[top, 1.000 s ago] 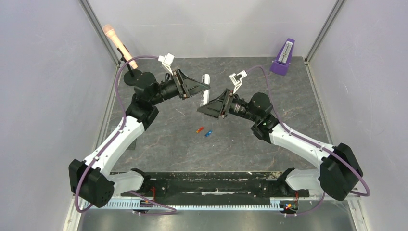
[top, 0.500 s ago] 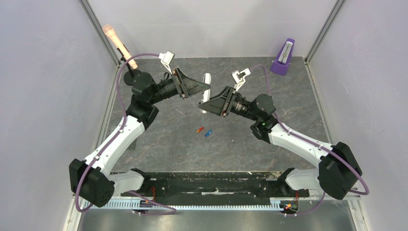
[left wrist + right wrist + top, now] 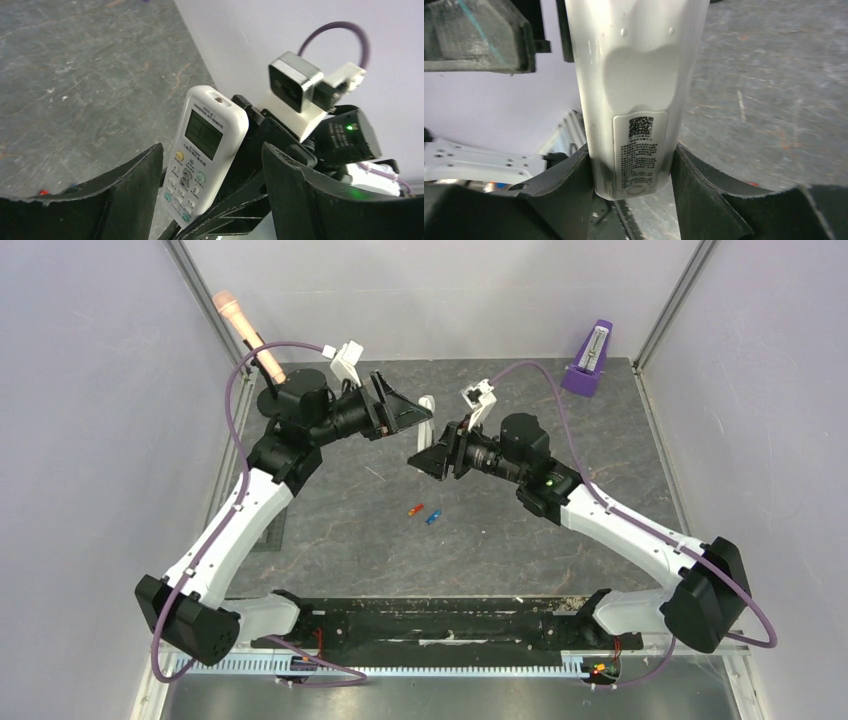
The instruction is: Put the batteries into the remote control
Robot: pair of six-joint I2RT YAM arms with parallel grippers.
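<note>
Remote control (image 3: 207,160): upright above the counter (image 3: 600,440), your right jaws clamped on its lower end. Left jaws: wide, flanking it, likely to regrasp and expose the bay. Batteries (image 3: 413,509): loose on counter.

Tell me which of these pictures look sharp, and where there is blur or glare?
Top view: even soft light, sharp throughout. Left wrist view: the remote is crisp, the dark fingers nearest the lens soft. Right wrist view: the remote fills the frame, its label sharp, small bright glints on its plastic.
</note>
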